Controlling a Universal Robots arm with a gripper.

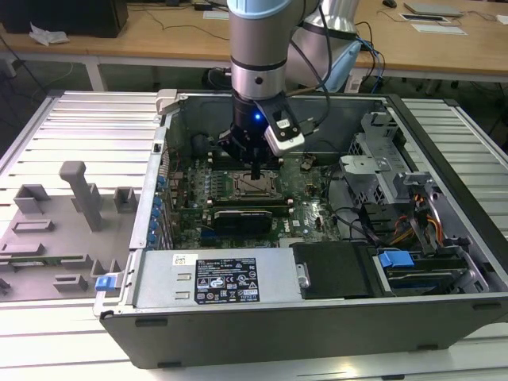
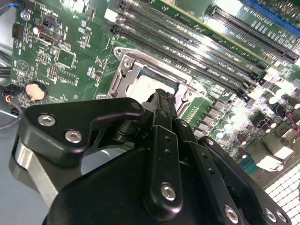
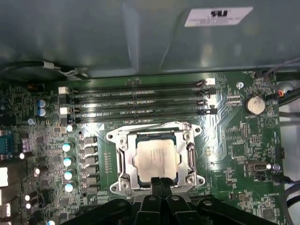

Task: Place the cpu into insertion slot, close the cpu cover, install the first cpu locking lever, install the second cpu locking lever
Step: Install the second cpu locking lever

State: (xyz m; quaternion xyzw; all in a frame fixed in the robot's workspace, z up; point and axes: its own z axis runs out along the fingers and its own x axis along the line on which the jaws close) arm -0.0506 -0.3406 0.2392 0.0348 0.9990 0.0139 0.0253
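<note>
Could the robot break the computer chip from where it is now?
Maybe, in two ways.

1. The end effector sits right at the edge of the cpu in the insertion slot. A hard or off-centre push might scratch it.

2. The memory slots and small capacitors stand close beside the socket, so a sideways slip could knock them.
</note>
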